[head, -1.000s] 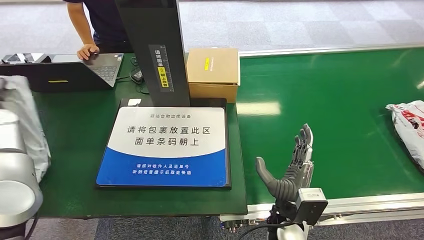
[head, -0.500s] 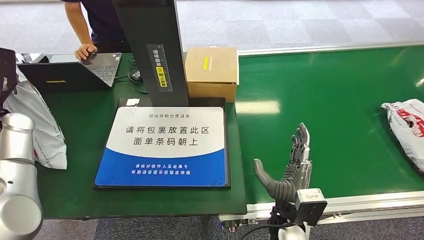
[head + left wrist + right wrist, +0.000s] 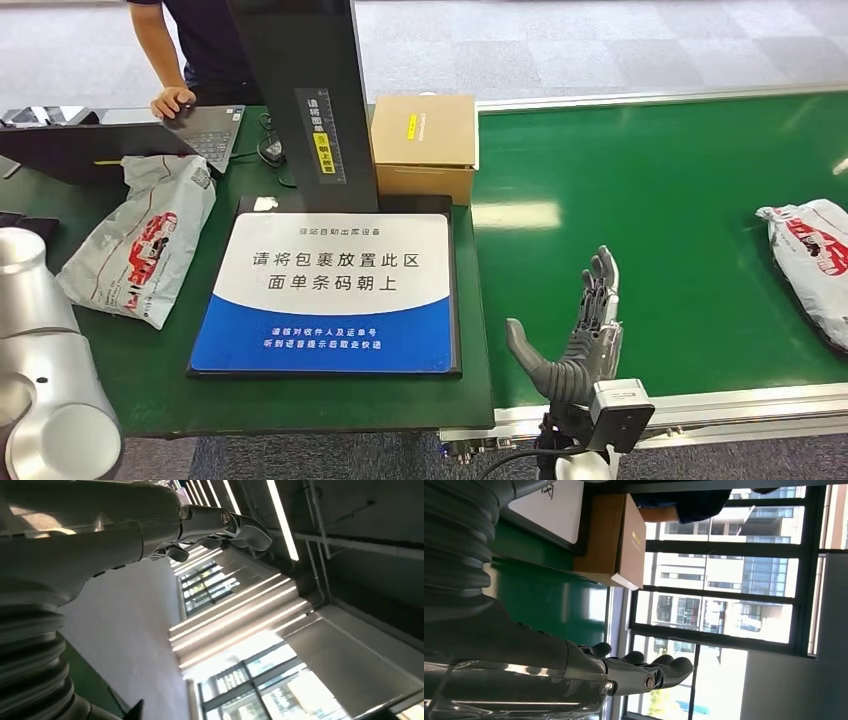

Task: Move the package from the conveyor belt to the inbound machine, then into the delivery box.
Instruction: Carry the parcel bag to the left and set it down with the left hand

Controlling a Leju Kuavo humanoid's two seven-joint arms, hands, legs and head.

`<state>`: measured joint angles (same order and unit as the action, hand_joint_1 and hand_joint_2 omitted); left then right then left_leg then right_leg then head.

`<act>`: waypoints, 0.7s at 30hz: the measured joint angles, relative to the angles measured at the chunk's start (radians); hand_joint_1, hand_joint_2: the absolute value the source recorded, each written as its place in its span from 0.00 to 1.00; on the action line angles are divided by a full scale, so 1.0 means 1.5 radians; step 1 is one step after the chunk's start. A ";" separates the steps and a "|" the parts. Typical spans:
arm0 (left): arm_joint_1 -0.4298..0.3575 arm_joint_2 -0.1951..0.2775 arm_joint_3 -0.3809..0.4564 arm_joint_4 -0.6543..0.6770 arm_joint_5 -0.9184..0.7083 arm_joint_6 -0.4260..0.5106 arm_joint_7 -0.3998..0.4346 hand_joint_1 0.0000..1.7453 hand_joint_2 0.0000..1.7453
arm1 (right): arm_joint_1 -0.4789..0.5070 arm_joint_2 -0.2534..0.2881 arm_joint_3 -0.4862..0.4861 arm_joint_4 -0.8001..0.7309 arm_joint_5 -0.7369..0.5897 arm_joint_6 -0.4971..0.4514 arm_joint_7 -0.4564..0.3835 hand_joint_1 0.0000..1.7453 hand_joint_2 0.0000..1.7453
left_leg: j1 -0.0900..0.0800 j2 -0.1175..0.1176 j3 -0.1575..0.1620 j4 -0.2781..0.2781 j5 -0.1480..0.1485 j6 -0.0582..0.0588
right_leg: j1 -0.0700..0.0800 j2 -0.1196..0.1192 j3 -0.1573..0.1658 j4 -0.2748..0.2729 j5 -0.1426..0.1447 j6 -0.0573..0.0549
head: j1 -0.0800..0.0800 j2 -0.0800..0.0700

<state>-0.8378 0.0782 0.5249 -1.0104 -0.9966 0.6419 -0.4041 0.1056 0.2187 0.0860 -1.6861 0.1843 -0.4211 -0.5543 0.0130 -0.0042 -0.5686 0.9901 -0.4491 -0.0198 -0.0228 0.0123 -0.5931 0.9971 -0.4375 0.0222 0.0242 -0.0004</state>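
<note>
Green conveyor belt (image 3: 660,200) beside a green table (image 3: 150,390). Scanner pad (image 3: 330,295) reads 请将包裹放置此区 / 面单条码朝上. Cardboard box (image 3: 424,145) behind it. One package (image 3: 812,255) on belt, another bag (image 3: 140,245) left of pad. Right hand (image 3: 580,335) empty, fingers spread. Left hand (image 3: 220,527): fingers empty, slightly curled.

Parcel depot, green conveyor belt (image 3: 680,200), inbound machine (image 3: 330,290)

I see the green tabletop (image 3: 140,370) carrying a white package (image 3: 140,240), the blue-and-white scan pad (image 3: 330,295), a laptop (image 3: 205,130) and a cardboard box (image 3: 424,145); 1 more bag (image 3: 812,262) lies on the conveyor belt (image 3: 650,200).
</note>
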 joint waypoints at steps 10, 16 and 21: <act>-0.044 0.038 -0.115 0.154 -0.124 -0.228 0.298 0.00 1.00 | 0.013 0.000 -0.004 -0.014 0.014 0.011 0.015 0.00 1.00 | 0.000 0.003 0.000 -0.001 0.002 -0.001 | 0.000 0.003 -0.001 0.001 0.003 -0.002 | 0.000 0.000; 0.015 0.023 -0.124 0.082 0.187 -0.180 0.126 0.00 1.00 | 0.012 0.000 -0.007 -0.014 0.011 0.015 0.005 0.00 1.00 | 0.000 0.001 0.000 -0.001 0.002 -0.001 | 0.000 0.001 -0.001 0.001 0.002 -0.001 | 0.000 0.000; 0.077 -0.007 -0.159 0.015 0.280 -0.226 0.094 0.00 1.00 | 0.013 0.001 -0.015 -0.014 0.009 0.021 -0.002 0.00 1.00 | 0.000 0.003 -0.001 -0.001 0.002 -0.001 | 0.000 0.002 -0.001 0.001 0.003 -0.001 | 0.000 0.000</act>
<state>-0.7227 0.0676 0.2871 -0.9884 -0.5772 0.3021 -0.2628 0.1254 0.2200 0.0637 -1.7071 0.1984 -0.3892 -0.5575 0.0130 0.0002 -0.5695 0.9893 -0.4462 -0.0211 -0.0229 0.0160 -0.5947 0.9979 -0.4335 0.0202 0.0246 -0.0004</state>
